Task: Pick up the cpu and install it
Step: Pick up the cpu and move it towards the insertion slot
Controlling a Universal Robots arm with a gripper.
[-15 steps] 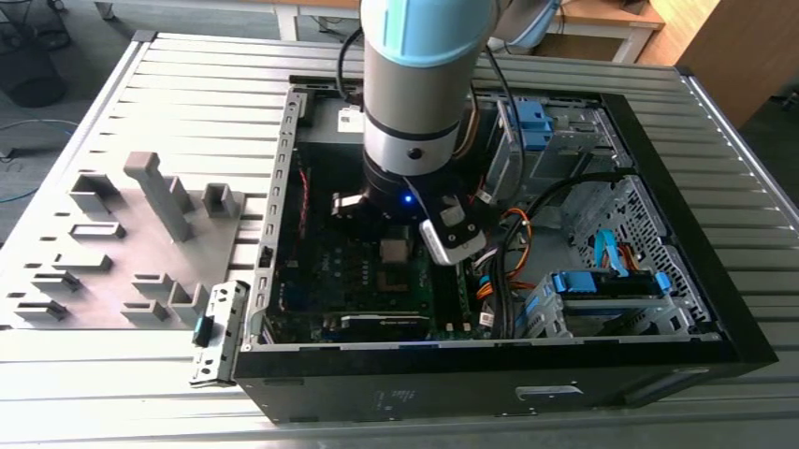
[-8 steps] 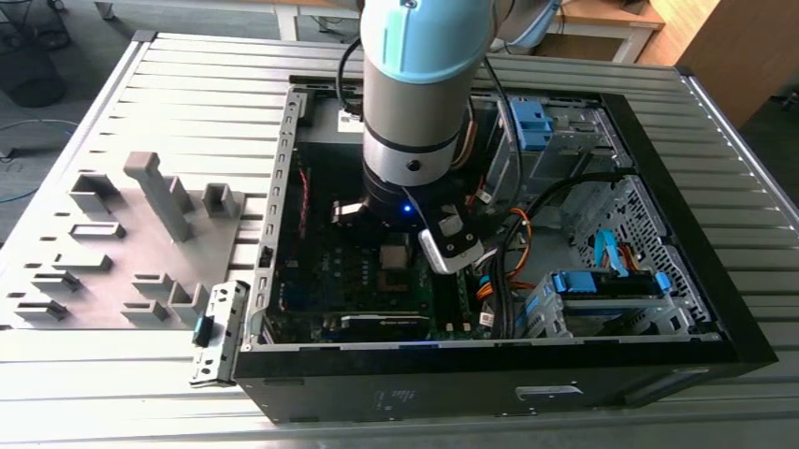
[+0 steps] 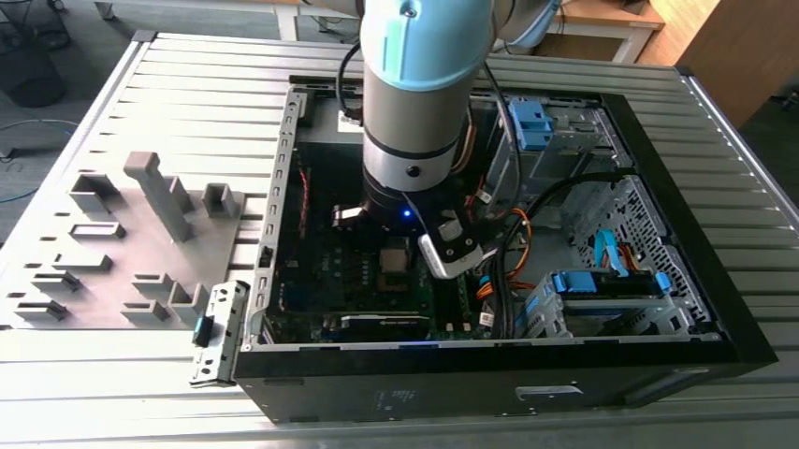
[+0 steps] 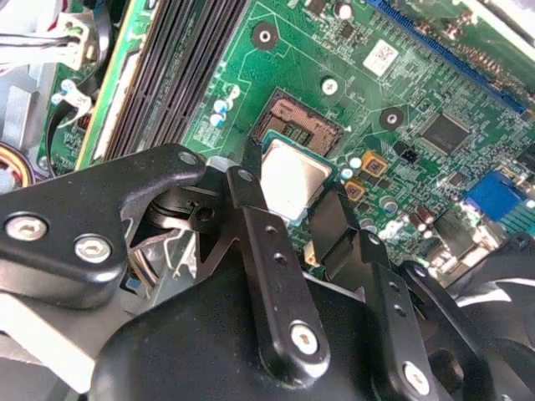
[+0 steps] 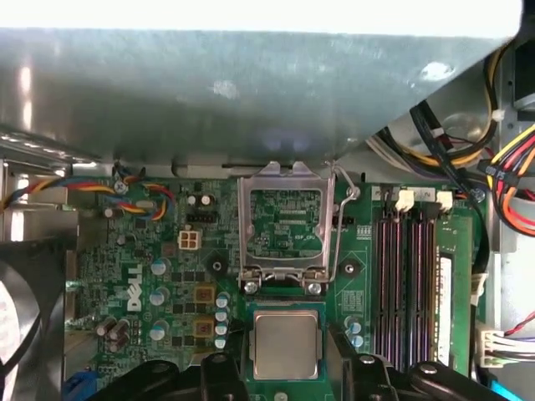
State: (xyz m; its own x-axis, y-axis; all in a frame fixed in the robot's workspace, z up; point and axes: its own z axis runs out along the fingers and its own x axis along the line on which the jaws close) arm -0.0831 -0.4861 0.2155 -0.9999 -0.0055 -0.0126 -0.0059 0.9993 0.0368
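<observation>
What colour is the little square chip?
The cpu is silvery-grey with a green edge, clearest in the first wrist view.

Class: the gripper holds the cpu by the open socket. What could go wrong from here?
1. The cpu in the gripper is not yet in the open socket; lowered askew, it might damage that socket.
2. It is pinched only at two edges, so it may slip or tilt.
3. The raised load plate stands close by; the gripper might knock it.
</observation>
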